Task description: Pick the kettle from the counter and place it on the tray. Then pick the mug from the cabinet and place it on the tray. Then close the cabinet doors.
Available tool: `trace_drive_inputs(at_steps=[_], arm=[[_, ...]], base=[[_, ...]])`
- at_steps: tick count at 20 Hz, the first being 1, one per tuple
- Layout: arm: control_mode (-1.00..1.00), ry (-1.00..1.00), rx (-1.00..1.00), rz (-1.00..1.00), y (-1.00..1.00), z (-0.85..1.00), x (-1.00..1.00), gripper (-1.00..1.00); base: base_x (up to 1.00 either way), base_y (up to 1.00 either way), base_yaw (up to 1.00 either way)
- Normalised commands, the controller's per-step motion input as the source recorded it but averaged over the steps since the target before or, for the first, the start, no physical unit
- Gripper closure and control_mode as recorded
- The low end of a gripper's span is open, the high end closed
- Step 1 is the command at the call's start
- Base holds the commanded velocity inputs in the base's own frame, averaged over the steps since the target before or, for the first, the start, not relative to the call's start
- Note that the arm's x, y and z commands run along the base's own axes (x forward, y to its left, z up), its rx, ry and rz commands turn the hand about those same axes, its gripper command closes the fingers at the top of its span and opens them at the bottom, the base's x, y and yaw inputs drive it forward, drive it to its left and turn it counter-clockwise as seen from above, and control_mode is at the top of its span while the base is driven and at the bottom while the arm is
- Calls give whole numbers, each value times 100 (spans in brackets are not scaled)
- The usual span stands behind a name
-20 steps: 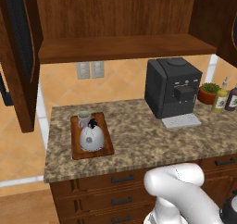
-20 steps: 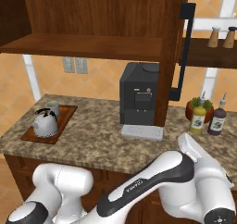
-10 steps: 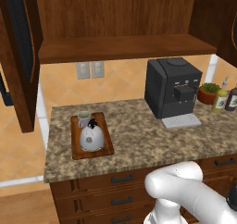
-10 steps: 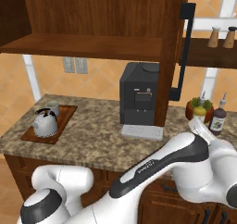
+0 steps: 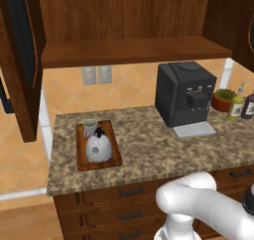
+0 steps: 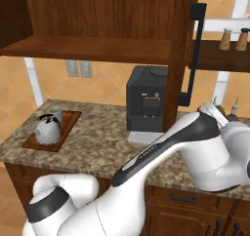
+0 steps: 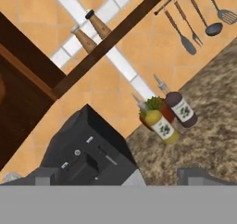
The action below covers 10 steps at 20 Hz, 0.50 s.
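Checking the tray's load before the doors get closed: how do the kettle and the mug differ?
The kettle is a squat silver dome with a black handle; the mug is a pale cylinder, open-topped. The kettle is wider than the mug. The kettle sits nearer the counter's front edge, the mug behind it. Both stand upright on the tray.

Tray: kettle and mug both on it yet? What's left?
Done: the kettle and the mug both sit on the tray. In hand: nothing; the gripper is open and empty, looking past the coffee machine. Left: the cabinet doors stand open and need closing.
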Motion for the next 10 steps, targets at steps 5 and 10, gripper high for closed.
trace_drive_inputs(at_steps=[5,10], arm=[[-100,10,-1,0,36,56,0,-100],[-100,3,-3,10,56,42,0,-100]], base=[[0,0,0],[0,0,0]])
